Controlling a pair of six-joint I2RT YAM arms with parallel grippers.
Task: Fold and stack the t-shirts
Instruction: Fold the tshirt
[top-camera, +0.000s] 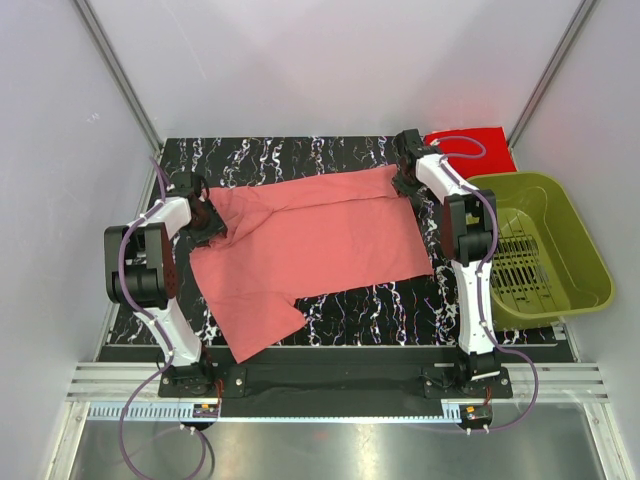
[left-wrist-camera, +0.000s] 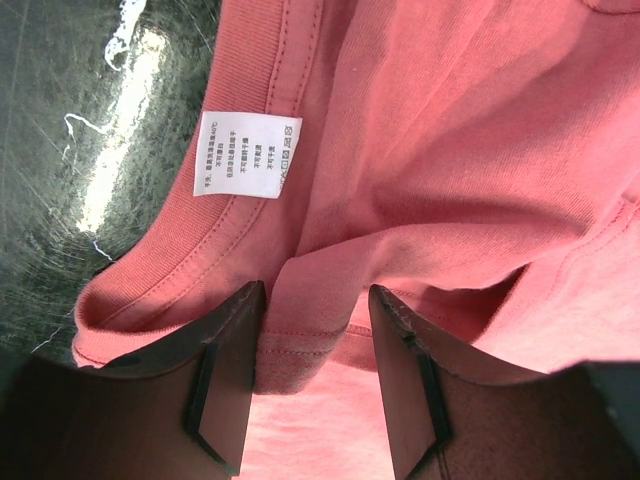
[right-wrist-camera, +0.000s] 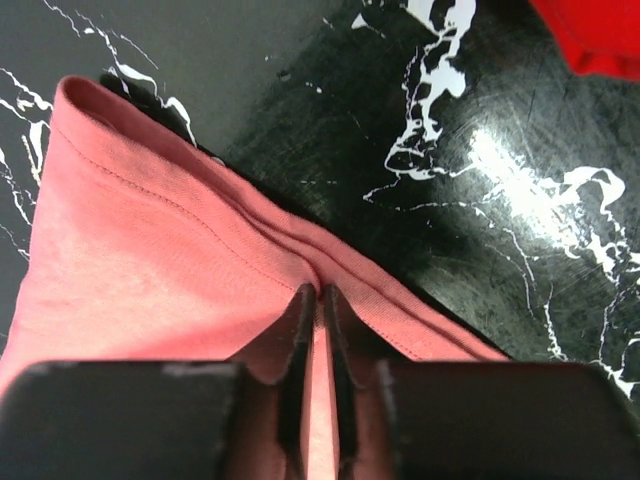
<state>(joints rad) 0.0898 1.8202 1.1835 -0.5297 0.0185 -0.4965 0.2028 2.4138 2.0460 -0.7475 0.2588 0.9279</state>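
Note:
The salmon-pink t-shirt lies spread over the black marbled table, partly folded along its far edge. My left gripper is open at the shirt's left end, its jaws standing over the cloth near the collar and white label. My right gripper is shut on the shirt's hem at the far right corner; the cloth is pinched between the fingertips. The brighter red t-shirt lies folded at the far right, and its corner shows in the right wrist view.
An olive-green plastic basket stands at the right edge of the table, next to the right arm. Grey walls close in the table on the left, far and right sides.

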